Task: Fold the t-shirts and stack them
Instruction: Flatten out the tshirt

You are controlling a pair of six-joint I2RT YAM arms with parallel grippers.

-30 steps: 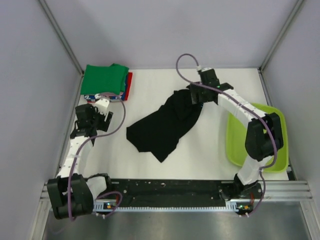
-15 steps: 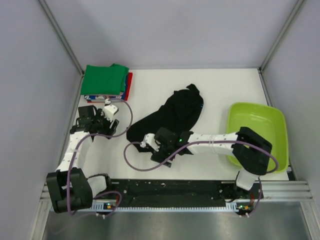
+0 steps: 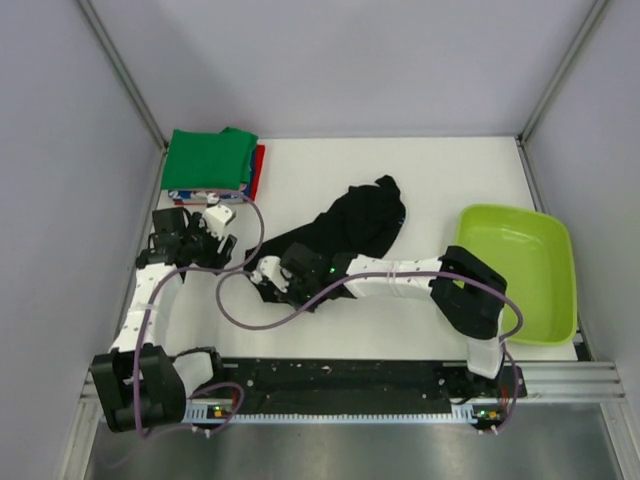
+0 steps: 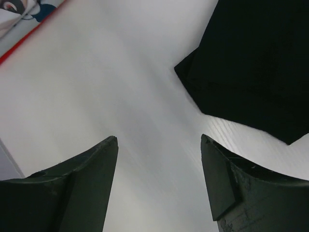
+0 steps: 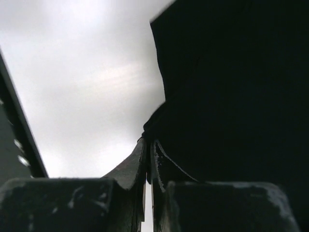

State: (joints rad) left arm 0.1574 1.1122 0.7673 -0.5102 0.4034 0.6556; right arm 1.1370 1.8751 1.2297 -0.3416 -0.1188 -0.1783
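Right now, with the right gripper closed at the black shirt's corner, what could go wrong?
The right gripper seems to pinch only the very edge of the black t-shirt; a pull could slip it free.
The shirt lies crumpled, so pulling one corner may drag it bunched.
The left gripper hangs open over bare table, holding nothing, so the cloth may twist.

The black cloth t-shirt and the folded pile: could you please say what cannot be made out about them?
Right wrist view: the shut right tool meets the crumpled black cloth t-shirt; darkness hides whether cloth is pinched.
Top view: the folded green cloth t-shirt covers the red cloth one; how many lie beneath is hidden.
Left wrist view: the frame corner cuts off the blue-white patterned cloth.
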